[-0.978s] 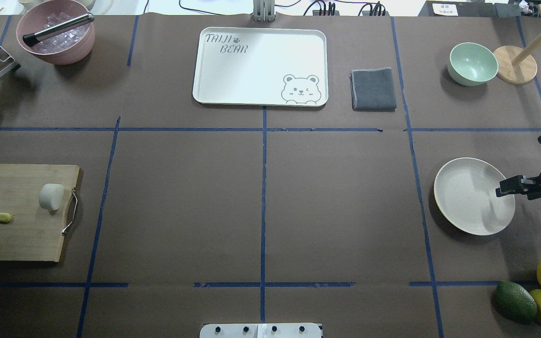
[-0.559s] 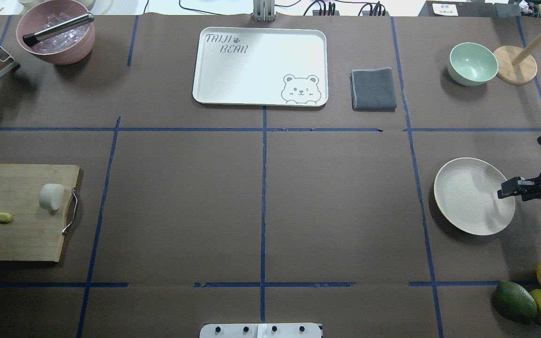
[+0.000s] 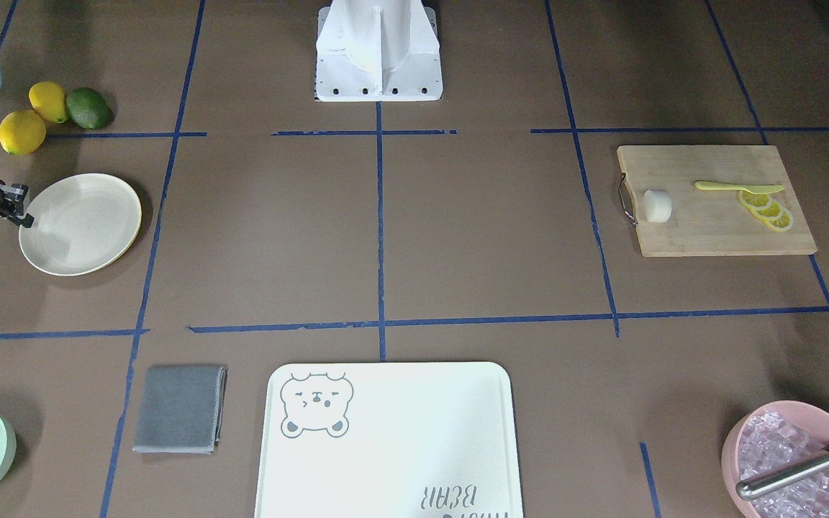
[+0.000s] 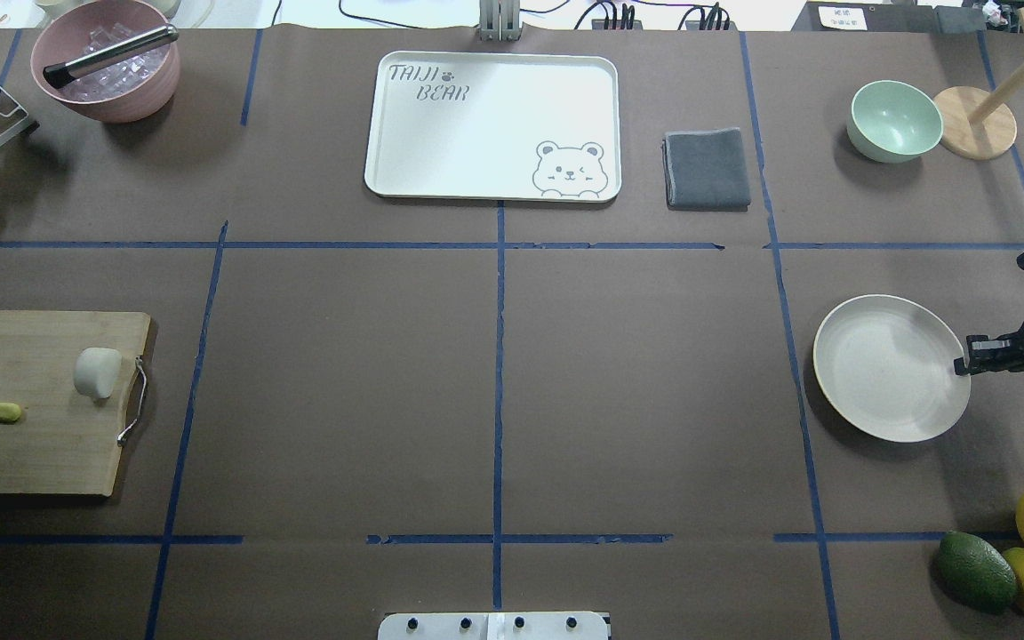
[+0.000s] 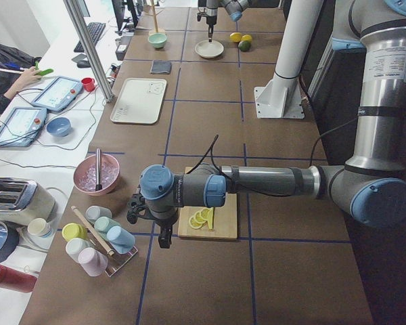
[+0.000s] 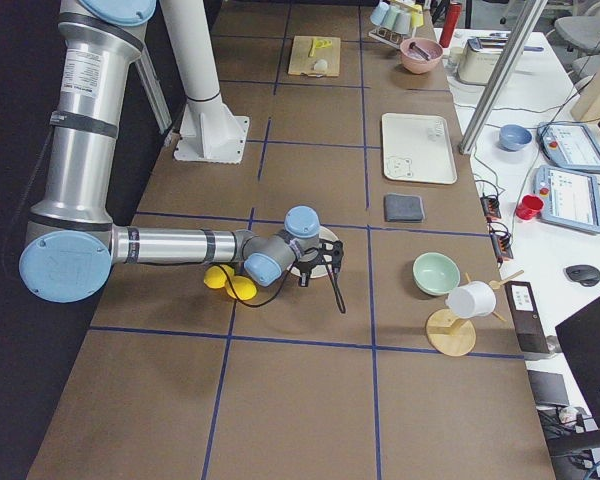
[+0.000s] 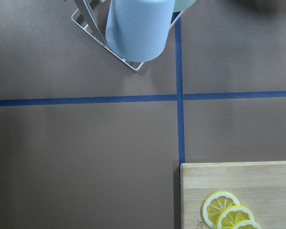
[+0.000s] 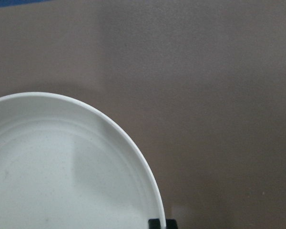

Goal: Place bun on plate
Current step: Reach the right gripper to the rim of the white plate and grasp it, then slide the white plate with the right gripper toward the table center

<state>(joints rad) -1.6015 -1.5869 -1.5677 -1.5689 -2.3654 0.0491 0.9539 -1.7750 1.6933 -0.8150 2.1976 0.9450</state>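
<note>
Find the bun (image 4: 98, 372) on the wooden board (image 4: 41, 444), far from the plate (image 4: 885, 369). See the right pincer (image 4: 963, 365) touching the plate's rim; it is clamped. The left pincer (image 5: 164, 238) is open, far from the plate. Might tip the plate by tugging.

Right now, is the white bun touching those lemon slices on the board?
Apart. The front-facing view shows bare cutting board between the bun and the lemon slices.

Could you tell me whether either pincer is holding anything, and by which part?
The right pincer sits at the rim of the plate, clamped on it; the bun lies unheld.
</note>
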